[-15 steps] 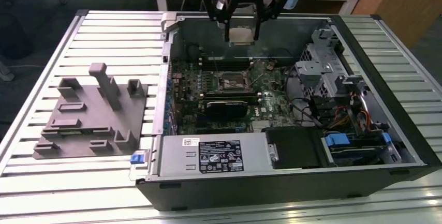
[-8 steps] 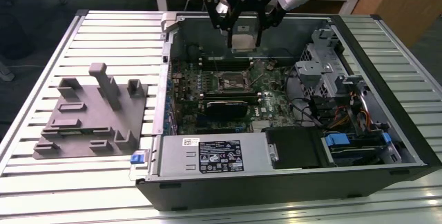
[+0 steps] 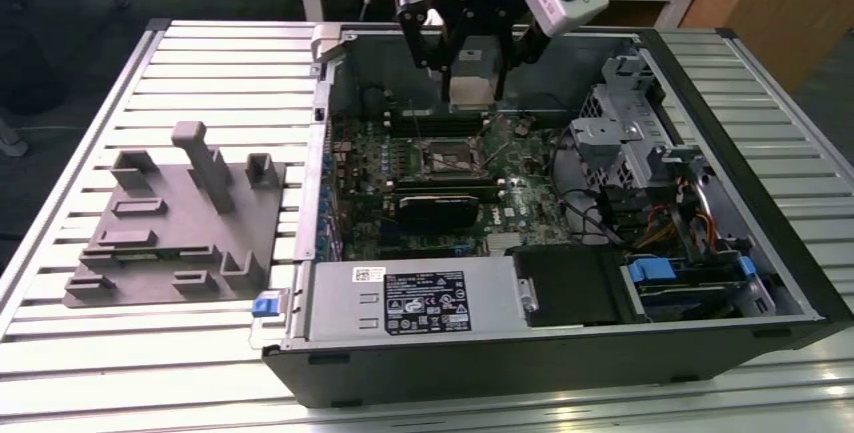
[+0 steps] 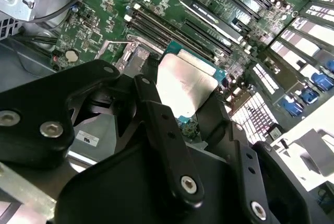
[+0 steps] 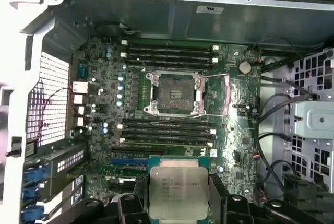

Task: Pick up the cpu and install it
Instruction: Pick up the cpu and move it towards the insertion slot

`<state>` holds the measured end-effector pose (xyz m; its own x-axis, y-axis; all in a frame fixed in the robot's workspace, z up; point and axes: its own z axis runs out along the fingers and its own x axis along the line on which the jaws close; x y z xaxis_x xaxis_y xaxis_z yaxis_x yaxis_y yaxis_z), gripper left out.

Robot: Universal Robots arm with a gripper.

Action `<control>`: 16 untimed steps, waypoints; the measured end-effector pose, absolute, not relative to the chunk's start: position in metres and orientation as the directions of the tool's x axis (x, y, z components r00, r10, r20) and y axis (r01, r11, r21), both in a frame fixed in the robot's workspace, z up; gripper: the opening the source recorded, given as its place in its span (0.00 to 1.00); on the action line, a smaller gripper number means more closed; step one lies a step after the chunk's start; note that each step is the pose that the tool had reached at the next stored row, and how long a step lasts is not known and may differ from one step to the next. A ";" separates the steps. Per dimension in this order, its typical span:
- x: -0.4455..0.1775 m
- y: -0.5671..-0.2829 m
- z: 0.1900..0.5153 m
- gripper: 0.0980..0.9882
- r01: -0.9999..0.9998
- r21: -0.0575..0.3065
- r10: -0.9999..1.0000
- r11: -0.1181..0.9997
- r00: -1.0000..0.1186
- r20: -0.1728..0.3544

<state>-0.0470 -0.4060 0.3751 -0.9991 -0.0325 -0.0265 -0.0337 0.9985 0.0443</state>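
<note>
Exterior view: the gripper [image 3: 471, 78], upper centre of frame, is clenched on the cpu [image 3: 470, 93], above the open case [image 3: 561, 353]. The case contains the motherboard [image 3: 354, 183], with its socket [image 3: 450, 158] near frame centre. A tray [image 3: 174, 223] lies at left. In the first wrist view, fingers [image 5: 218, 195] flank the cpu.

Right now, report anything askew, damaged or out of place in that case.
Nothing stands out. The cpu sits square in the pincer over the motherboard, and the socket lies open and empty.
</note>
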 end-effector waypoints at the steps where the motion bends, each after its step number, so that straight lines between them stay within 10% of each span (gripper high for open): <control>1: -0.047 -0.406 0.374 0.50 -0.034 0.044 -0.032 0.998 -0.999 -0.026; 16: -0.046 -0.398 0.360 0.50 -0.034 0.044 -0.033 0.998 -0.999 -0.026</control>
<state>-0.0455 -0.3978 0.3603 -0.9991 -0.0325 -0.0265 -0.0337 0.9984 0.0443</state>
